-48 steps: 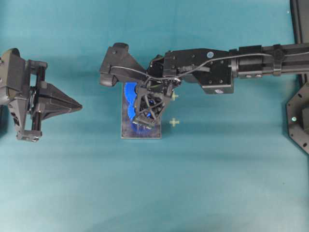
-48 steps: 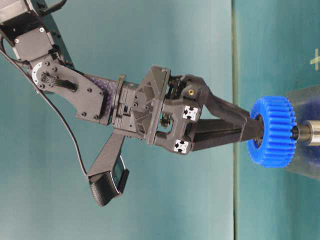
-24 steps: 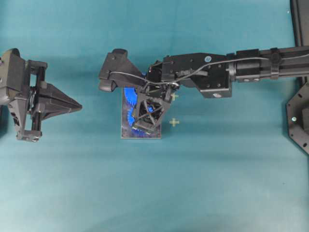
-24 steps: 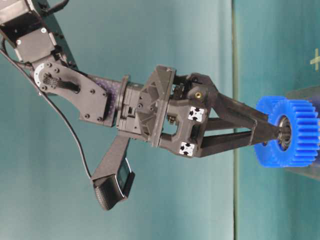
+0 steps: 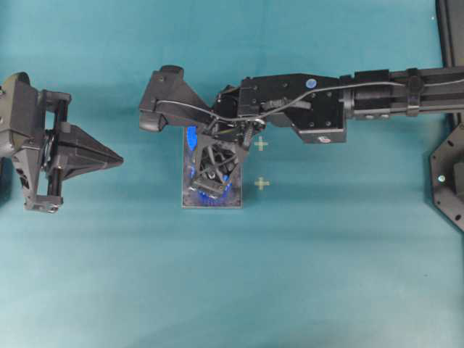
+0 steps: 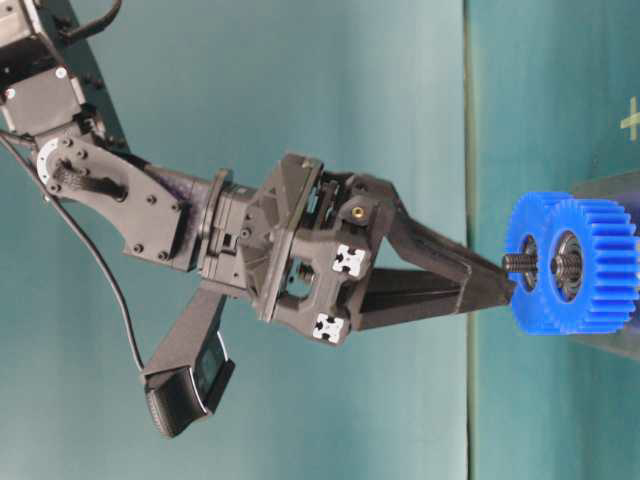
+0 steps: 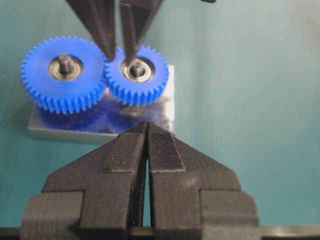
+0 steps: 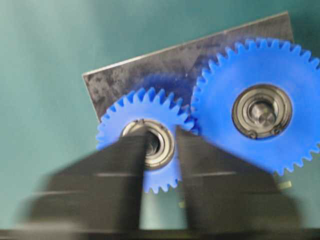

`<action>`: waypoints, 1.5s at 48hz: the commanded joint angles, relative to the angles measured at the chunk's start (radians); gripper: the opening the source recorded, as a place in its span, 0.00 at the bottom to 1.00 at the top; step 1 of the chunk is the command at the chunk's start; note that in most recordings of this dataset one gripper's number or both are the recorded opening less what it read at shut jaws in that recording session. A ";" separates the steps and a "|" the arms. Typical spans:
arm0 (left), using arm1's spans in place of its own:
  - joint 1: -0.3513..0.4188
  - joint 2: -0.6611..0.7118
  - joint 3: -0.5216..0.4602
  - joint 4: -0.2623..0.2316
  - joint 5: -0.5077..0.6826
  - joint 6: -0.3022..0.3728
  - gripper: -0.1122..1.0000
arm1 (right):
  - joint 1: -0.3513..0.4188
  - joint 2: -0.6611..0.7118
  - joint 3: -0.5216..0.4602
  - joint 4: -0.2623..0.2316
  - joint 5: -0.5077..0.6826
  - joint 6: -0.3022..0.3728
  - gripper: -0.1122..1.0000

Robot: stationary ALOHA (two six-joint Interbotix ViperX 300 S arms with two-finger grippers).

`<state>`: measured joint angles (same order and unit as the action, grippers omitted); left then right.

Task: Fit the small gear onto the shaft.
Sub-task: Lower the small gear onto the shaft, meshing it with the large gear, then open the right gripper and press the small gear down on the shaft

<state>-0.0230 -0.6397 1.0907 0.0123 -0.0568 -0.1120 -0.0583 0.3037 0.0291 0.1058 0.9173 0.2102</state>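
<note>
On your teal table [image 5: 326, 275] the dark metal plate [image 8: 150, 70] carries both gears, teeth meshed. The small gear [image 7: 136, 75] sits on the shaft [image 7: 135, 68] beside the larger gear [image 7: 62, 73]. Your right gripper [image 8: 161, 145] has narrow jaws, tips at the small gear's hub. Your left gripper [image 7: 147, 131] is closed and empty, well apart.

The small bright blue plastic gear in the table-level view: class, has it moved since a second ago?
Yes. The small bright blue plastic gear has slid rightwards onto the plate, and now sits beside the larger blue gear.
</note>
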 commanded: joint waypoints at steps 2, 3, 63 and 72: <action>-0.002 -0.002 -0.012 0.002 -0.008 -0.002 0.10 | -0.005 0.005 -0.020 -0.002 -0.006 -0.003 0.15; -0.002 -0.002 -0.012 0.002 -0.008 -0.002 0.10 | -0.006 0.011 -0.018 -0.002 -0.005 0.000 0.13; -0.002 -0.014 -0.009 0.002 -0.008 -0.003 0.10 | -0.006 -0.061 0.049 -0.031 -0.071 0.092 0.09; -0.002 -0.015 -0.009 0.002 -0.008 -0.003 0.10 | -0.015 -0.031 0.066 -0.029 -0.054 0.087 0.09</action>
<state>-0.0230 -0.6519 1.0907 0.0123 -0.0568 -0.1120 -0.0721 0.2869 0.1028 0.0767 0.8575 0.3083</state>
